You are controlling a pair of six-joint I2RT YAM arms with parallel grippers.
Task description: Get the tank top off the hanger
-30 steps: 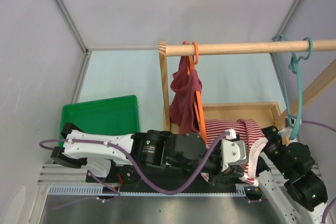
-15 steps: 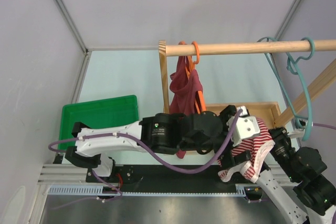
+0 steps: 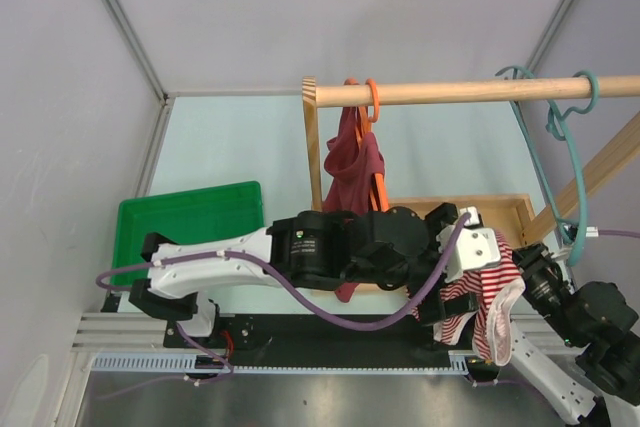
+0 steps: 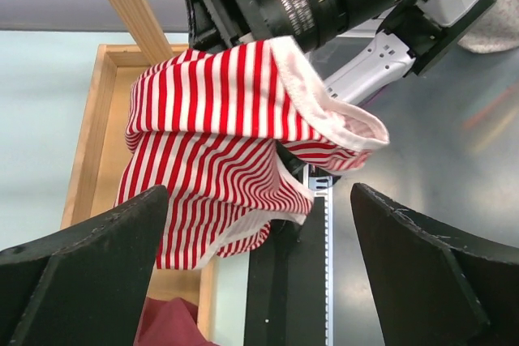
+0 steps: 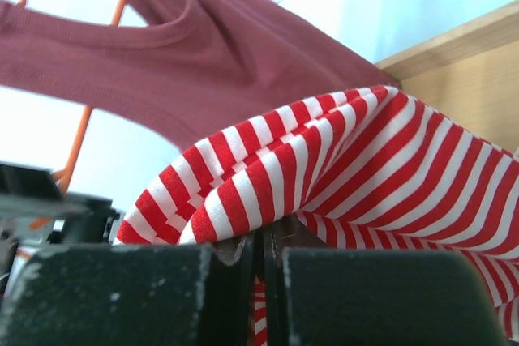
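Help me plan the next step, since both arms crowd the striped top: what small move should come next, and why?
Probably draw the left gripper back from the striped top. Its jaws stand wide open, touching no cloth, while the right gripper is shut on the top and the teal hanger on the rod looks bare.

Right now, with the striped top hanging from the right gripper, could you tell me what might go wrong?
1. The right gripper is shut on just a fold of the striped tank top; the loose cloth could slip out and drop.
2. The cloth hangs right by the open left gripper; either arm moving might drag it.
3. The maroon tank top on its orange hanger hangs close by and could get snagged.
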